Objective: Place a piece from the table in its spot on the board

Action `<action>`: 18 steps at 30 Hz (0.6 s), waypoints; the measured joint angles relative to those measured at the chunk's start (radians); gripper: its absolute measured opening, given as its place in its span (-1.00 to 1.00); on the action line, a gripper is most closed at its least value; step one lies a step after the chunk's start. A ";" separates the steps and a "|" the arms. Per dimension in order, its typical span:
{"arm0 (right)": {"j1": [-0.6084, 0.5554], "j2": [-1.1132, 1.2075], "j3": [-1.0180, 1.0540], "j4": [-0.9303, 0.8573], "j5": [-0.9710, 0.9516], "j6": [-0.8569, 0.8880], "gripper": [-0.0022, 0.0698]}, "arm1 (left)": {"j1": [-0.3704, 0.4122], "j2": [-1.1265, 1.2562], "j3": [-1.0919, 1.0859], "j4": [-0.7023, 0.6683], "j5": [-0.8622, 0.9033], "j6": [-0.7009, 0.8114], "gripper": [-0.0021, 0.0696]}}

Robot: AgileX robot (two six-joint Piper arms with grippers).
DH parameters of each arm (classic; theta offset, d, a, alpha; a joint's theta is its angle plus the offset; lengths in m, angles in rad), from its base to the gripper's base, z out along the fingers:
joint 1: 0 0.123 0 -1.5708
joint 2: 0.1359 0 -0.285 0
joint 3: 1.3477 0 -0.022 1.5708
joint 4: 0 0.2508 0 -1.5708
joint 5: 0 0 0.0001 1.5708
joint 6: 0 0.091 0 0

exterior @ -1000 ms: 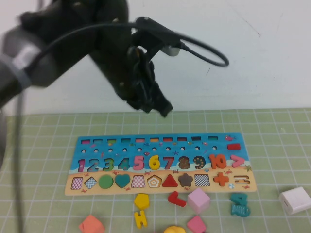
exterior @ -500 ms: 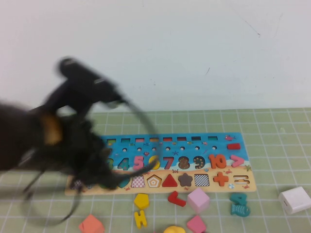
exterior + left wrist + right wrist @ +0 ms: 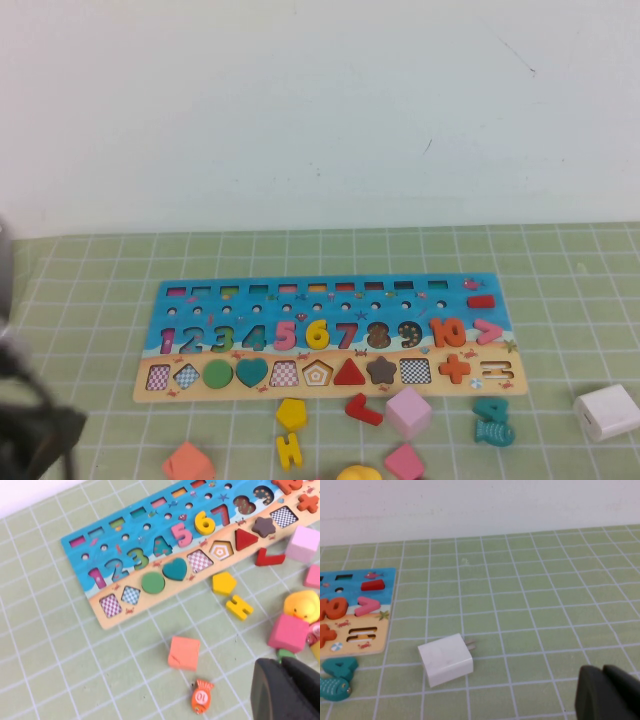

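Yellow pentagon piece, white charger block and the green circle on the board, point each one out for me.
yellow pentagon piece (image 3: 291, 413), high view, middle of its top face.
white charger block (image 3: 445, 659), right wrist view, middle of its upper face.
green circle (image 3: 153, 582), left wrist view, centre of the disc.

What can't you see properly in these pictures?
- Left gripper: left wrist view's edge cuts it off; jaws unreadable.
- Right gripper: right wrist view, same.
- Yellow duck: high view's bottom edge crops it.
- Board: tiny pictures, too small.
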 joint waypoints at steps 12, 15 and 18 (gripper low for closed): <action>0.000 0.000 0.000 0.000 0.000 0.000 -0.94 | 0.000 -0.172 0.046 0.049 0.140 -0.036 -0.94; 0.000 0.000 0.000 0.000 0.000 0.000 -0.94 | 0.000 -0.175 0.058 0.086 0.131 -0.057 -0.94; 0.000 0.000 0.000 0.000 0.000 0.000 -0.94 | 0.000 -0.180 0.104 0.112 0.067 -0.073 -0.94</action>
